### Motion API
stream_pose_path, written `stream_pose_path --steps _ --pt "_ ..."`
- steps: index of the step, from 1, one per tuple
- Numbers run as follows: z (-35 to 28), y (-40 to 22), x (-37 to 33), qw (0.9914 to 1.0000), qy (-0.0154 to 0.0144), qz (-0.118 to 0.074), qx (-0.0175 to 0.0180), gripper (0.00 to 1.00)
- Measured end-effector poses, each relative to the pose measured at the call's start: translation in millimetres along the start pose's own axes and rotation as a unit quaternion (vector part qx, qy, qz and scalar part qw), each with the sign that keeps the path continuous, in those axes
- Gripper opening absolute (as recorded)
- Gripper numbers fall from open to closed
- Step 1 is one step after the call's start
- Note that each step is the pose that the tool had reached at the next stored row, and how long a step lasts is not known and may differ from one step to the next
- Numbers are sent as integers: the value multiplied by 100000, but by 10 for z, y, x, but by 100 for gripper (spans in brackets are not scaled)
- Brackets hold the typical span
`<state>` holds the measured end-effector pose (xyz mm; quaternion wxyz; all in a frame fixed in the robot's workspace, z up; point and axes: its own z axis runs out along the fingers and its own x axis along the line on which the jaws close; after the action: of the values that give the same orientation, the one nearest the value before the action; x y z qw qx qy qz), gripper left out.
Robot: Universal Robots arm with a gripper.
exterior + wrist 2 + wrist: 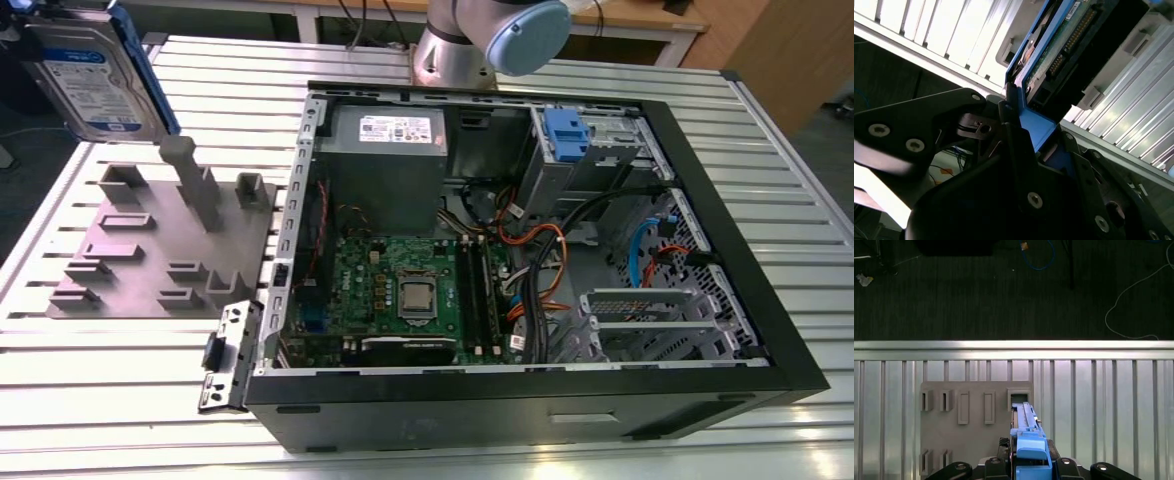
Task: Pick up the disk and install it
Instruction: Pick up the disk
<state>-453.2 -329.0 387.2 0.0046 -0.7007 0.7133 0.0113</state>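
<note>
the gripper [1036,131] is clamped on the disk [83,72]: in the second wrist view its black fingers [1013,131] press from both sides on the blue tab [1040,129] at the near end of the drive, and the green circuit board [1064,45] with its connector pins runs away from the fingertips. in the first wrist view the disk hangs edge-on straight out from the fingers, pointing at the grey fixture plate [974,440] that lies beyond them on the slatted aluminium table [107,370]. in the exterior view the disk looks clear of that plate, though whether its far end is fully out of the slot i cannot tell. i judge the pick-up part is done and the install part is not. the open computer case [787,330] sits well apart from the hand, off to its side, with the drive cage and blue latch [566,135] at the far corner from the gripper. installing would call for carrying the drive across to the case, turning it so its blue side rails line up with a free bay, and keeping a firm grip on the tab. as for writing, the disk has a white label with a blue band, and the power supply [387,160] has a white sticker [400,128]. the print on both is too small to read.
</note>
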Motion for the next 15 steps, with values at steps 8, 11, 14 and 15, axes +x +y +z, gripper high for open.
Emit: stream_pose_path --steps 8,11,14,15 --pt "-61 1 -1 100000 -2 1 1 36" --pt "-83 1 -2 100000 1 -1 -3 36" --pt "-103 1 -3 100000 0 2 0 36" --pt "-110 1 -3 100000 0 1 2 36"
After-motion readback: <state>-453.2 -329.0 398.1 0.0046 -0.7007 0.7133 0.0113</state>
